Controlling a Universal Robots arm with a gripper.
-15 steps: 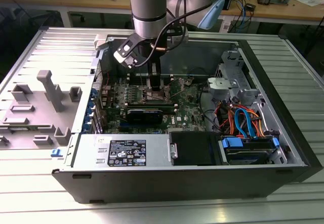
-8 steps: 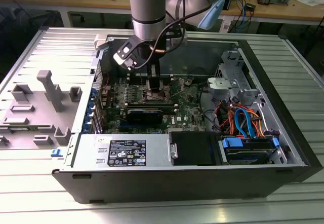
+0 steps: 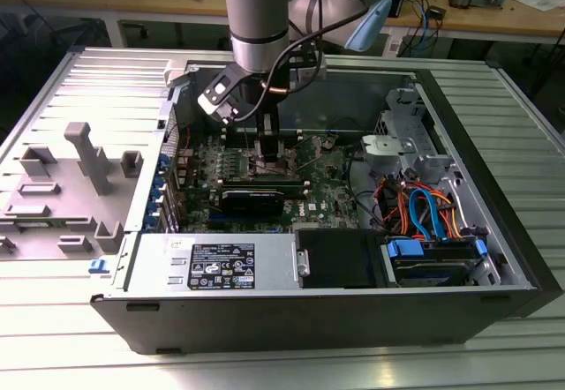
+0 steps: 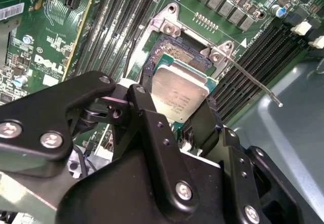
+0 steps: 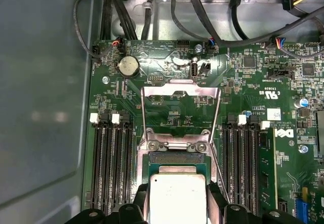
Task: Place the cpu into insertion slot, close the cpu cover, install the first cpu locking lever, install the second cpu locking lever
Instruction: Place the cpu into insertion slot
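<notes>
Nearest me, the silver power supply (image 3: 212, 265) lies along the near wall of the open computer case (image 3: 353, 319). At the exterior view's left I see a grey moulded fixture (image 3: 79, 156) on the ribbed tabletop (image 3: 282, 368). Mid-scene, the arm (image 3: 256, 19) reaches down over the green motherboard (image 3: 331, 200). In the second wrist view the black fingers (image 4: 157, 133) are clamped on the cpu (image 4: 179, 95) by two opposite edges. It hangs over the insertion slot (image 4: 174, 51); whether it touches, I cannot tell. The cpu cover (image 5: 180, 86) is swung open. Orange and blue cables (image 3: 424, 209) bunch at the exterior view's right.
</notes>
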